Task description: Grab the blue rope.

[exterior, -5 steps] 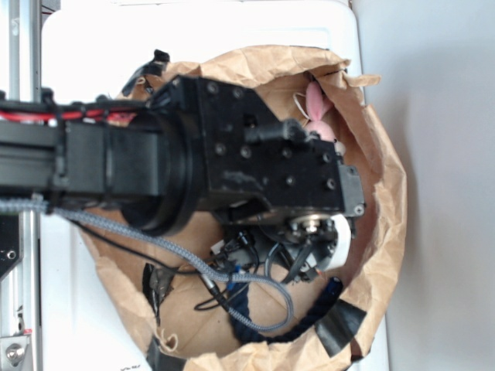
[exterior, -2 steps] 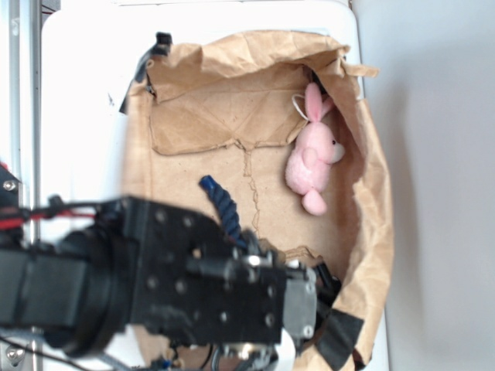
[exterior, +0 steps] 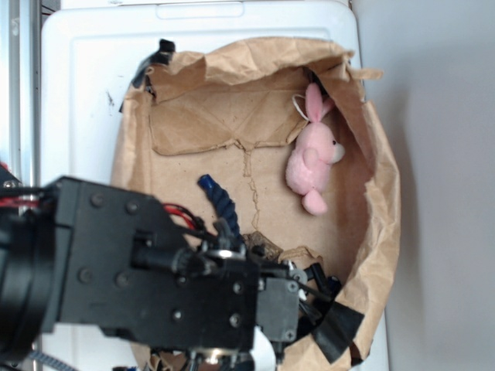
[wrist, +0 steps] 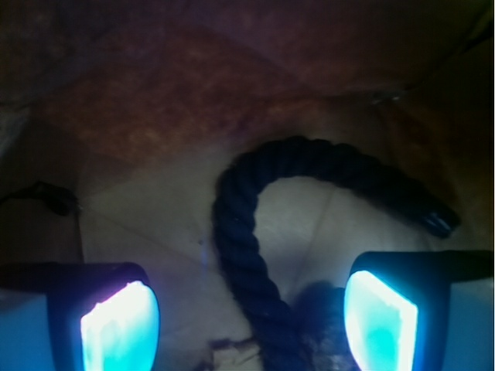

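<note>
In the exterior view the black arm [exterior: 116,270] enters from the left edge and fills the lower left, its blocky wrist housing lying low over the near side of a brown paper bag [exterior: 379,232]. Red wires run along its upper edge. The fingers themselves are hidden under the housing in this view. No brand, label or writing can be read anywhere.

Just right of the housing's top, one end of the rope [exterior: 218,202] sticks out onto the bag's flat floor, dark navy and twisted; the remainder is covered by the arm. Further right a pink bunny [exterior: 312,162] lies against the bag's right wall, well apart from the rope. A patch of black tape [exterior: 339,328] sits on the bag's lower right rim. The bag rests on a white surface [exterior: 93,100].

In the wrist view the fingers [wrist: 249,321] are spread wide, their pads glowing blue at the lower left [wrist: 120,325] and lower right [wrist: 379,321]. The rope [wrist: 247,255] rises between them from the bottom edge, closer to the right pad, touching neither, then arches over to the right and ends in a cut tip [wrist: 437,220] above the right finger. It lies on the bag's floor.
</note>
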Robot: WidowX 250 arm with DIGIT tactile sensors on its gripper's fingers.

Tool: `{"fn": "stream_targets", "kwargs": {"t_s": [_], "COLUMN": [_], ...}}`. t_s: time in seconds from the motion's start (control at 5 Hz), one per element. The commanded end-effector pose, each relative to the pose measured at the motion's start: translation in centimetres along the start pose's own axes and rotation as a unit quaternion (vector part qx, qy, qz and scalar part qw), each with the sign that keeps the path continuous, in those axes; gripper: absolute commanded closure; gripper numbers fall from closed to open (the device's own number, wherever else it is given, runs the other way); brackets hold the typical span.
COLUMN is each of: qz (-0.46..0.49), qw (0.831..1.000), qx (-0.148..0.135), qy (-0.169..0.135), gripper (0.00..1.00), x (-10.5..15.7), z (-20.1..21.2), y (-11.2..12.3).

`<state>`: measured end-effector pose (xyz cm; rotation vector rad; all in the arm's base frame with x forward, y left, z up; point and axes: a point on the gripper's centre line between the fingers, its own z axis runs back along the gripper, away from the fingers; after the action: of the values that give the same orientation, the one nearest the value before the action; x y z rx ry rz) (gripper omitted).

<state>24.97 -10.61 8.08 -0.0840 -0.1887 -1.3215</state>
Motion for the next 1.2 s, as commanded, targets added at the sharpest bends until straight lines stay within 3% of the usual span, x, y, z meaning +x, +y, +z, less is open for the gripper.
{"fn": "stream_targets", "kwargs": {"t_s": [0.0, 0.2, 0.6, 0.8, 1.0], "qz": [0.008, -0.006, -0.007, -0.004, -0.005], "qw": [1.0, 0.999, 0.999, 0.999, 0.999], "qx": [-0.014, -0.029, -0.026, -0.012, 0.003], "qy": [0.002, 0.015, 0.041, 0.048, 0.045], "gripper": [0.0, 0.0, 0.04, 1.0, 1.0], "x": [-0.7, 0.4, 0.4, 0.0, -0.7], "z": [-1.7, -4.6, -5.5, -4.8, -3.6], "y": [1.7, 1.6, 1.7, 1.6, 1.1]}}
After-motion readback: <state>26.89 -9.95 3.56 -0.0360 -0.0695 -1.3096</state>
